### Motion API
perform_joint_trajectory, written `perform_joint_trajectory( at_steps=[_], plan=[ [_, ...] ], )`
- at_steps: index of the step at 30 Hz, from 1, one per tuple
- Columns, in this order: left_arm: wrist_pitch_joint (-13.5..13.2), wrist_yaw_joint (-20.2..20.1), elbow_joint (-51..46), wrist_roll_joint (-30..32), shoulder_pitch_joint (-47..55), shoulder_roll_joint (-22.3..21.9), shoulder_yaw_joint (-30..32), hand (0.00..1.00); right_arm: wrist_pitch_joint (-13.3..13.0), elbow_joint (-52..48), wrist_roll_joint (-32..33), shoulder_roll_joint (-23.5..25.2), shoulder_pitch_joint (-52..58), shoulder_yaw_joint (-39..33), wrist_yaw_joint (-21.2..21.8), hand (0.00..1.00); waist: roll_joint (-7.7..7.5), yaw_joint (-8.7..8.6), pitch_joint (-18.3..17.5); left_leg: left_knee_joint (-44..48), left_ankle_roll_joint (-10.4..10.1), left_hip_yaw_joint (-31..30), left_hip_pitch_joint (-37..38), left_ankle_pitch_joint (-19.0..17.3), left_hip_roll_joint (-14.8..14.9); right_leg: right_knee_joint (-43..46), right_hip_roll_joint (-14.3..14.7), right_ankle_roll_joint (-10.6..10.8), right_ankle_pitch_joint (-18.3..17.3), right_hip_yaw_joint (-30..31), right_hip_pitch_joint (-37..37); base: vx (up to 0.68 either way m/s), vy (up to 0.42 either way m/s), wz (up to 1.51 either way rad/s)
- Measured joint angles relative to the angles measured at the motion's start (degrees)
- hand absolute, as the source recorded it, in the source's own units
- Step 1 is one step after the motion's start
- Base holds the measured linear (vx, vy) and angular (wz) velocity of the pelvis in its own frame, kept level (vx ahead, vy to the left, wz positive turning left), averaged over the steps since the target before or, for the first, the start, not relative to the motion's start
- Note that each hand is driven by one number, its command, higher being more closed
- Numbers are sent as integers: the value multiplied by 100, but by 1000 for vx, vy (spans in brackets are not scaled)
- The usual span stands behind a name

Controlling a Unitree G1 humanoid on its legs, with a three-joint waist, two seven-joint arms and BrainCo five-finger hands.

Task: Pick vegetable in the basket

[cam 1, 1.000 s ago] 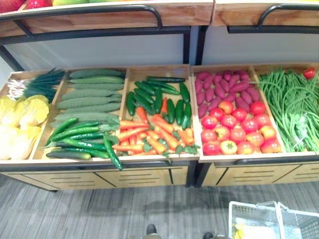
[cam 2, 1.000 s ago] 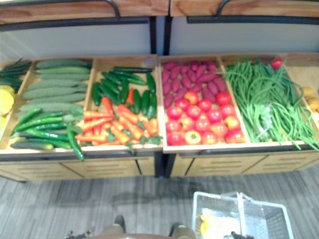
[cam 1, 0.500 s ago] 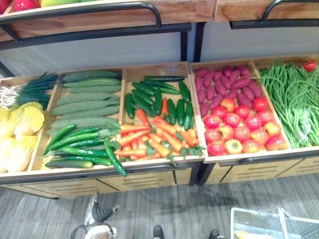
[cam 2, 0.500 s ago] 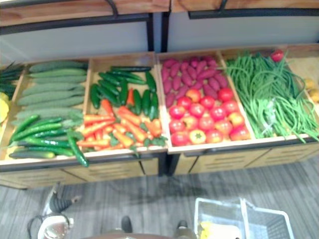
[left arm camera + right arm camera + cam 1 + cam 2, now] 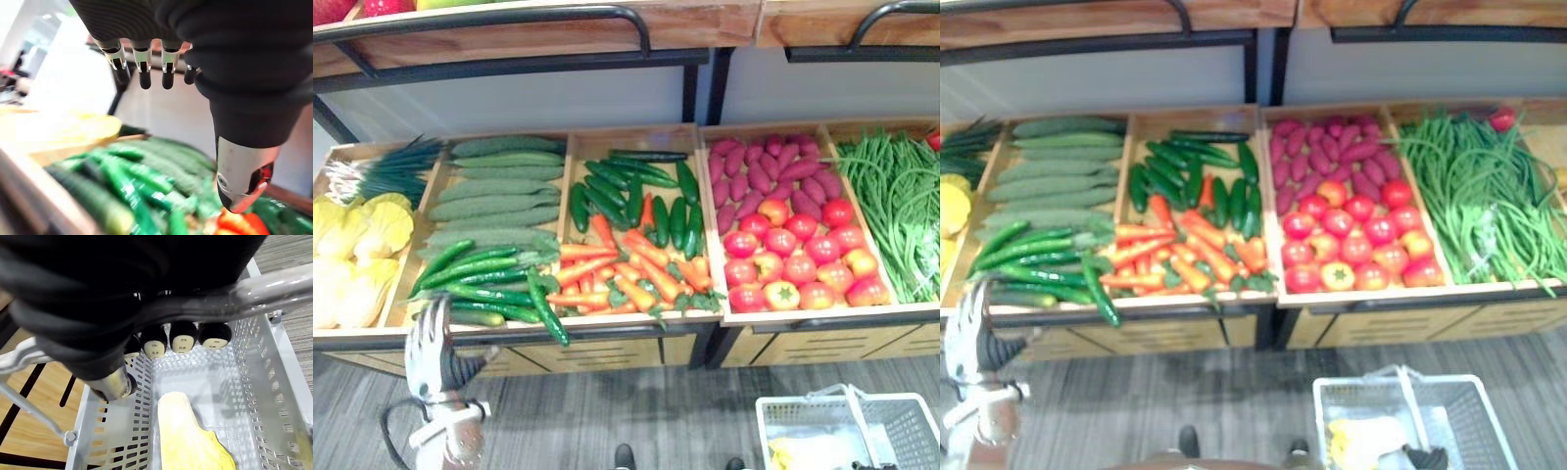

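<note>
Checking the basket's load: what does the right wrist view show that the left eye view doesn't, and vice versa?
Right wrist view adds the right hand curled round the basket handle. Left eye view adds the open left hand in front of cucumbers, carrots and tomatoes. Both share the white basket with a yellow vegetable inside.

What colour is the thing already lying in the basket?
Pale yellow. The yellow item lies in the mesh basket, clearest in the right wrist view.

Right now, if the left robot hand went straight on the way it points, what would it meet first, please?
Most likely the green peppers at the front of the stand, just past the left robot hand; depth is unclear, so it might pass over them.
</note>
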Motion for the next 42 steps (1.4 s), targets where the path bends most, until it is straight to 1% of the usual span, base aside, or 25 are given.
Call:
perform_joint_trajectory(
  at_steps=[1,2,7,9,12,15,17,19,21,25,28,30,32,33,34,39,42],
  plan=[
    [-59,-70,-109,27,-65,186,-9,0,-4,0,0,-30,-1,0,2,100,23,-17,-14,-3,0,7,0,0,-3,-8,0,-1,2,11,-4,11,4,-5],
    [-68,-121,-192,34,-153,265,-25,0,-2,1,-4,-53,-7,0,7,100,46,-41,-28,-8,0,16,0,0,-5,-26,5,-16,19,28,-8,17,6,-7],
    [-79,-330,-261,43,-324,296,-86,0,-1,-8,-6,-107,-99,1,14,100,65,-144,-38,-21,0,55,1,-2,2,-102,41,-27,99,197,-84,17,2,-19],
    [-72,-378,-250,43,-440,380,-252,0,1,-10,-6,-136,-114,11,17,100,71,-148,-35,-29,10,166,2,-9,2,-127,51,-32,153,303,-125,0,11,-23],
    [-75,-544,-218,95,-686,697,-570,0,23,-18,-13,-167,-111,56,23,100,76,-186,-33,-29,15,231,13,-12,-1,-188,63,-38,217,380,-139,-11,7,-13],
    [-72,-632,119,216,-983,834,-819,0,41,-183,-14,-205,-86,198,24,100,122,-202,-6,-29,21,340,13,-15,-1,-196,72,-38,264,510,-209,-23,9,-21],
    [-62,-720,399,249,-1102,913,-1015,0,41,-254,-21,-205,-84,236,32,100,133,-290,1,-29,19,366,23,-16,1,-195,78,-35,266,546,-227,-28,0,-10],
    [-55,-779,560,264,-1201,972,-1192,0,40,-329,-21,-205,-83,284,39,100,134,-295,10,-33,16,434,18,-18,14,-186,95,-34,267,622,-307,-19,-4,-19],
    [-42,-814,723,276,-1353,972,-1306,0,40,-476,-25,-205,-80,308,63,100,142,-297,93,-33,13,483,18,-21,18,-192,104,-26,278,678,-321,9,-8,-16],
    [114,-885,1340,276,-1898,993,-1663,0,41,-651,-25,-209,-125,424,65,100,138,-302,246,-34,12,514,-53,-21,18,-175,116,-23,295,772,-456,19,-9,-10],
    [199,-964,1552,284,-2146,1043,-1744,0,36,-690,-35,-208,-227,449,66,100,119,-301,315,-33,12,590,-166,-21,19,-165,126,-41,356,840,-619,24,-6,-14],
    [295,-978,1710,413,-2277,1123,-1846,0,37,-693,-92,-209,-308,450,63,100,117,-298,354,-33,12,631,-206,-21,13,-170,130,-43,376,902,-690,51,-8,-16],
    [359,-979,1834,465,-2392,1193,-1853,0,36,-701,-208,-208,-354,461,62,100,108,-301,411,-32,12,630,-204,-21,10,-170,130,-44,378,934,-704,57,-11,-8],
    [437,-979,1888,473,-2493,1199,-1852,0,36,-708,-233,-209,-353,491,62,100,110,-300,439,-32,12,630,-205,-22,10,-171,130,-44,378,935,-705,0,0,0],
    [453,-977,1927,473,-2542,1199,-1851,0,36,-709,-234,-209,-356,502,61,100,111,-300,449,-32,13,630,-207,-23,10,-171,129,-45,378,935,-707,0,0,0],
    [689,-968,2362,485,-2880,1223,-1833,0,36,-717,-235,-208,-394,577,56,100,100,-294,528,-3,13,630,-330,-46,11,-108,119,-44,378,959,-855,-3,-1,-1],
    [843,-965,2472,483,-3031,1235,-1751,0,39,-752,-234,-208,-444,619,51,100,87,-286,653,40,14,632,-398,-46,17,-64,118,-44,378,985,-934,0,0,0]
  ],
)
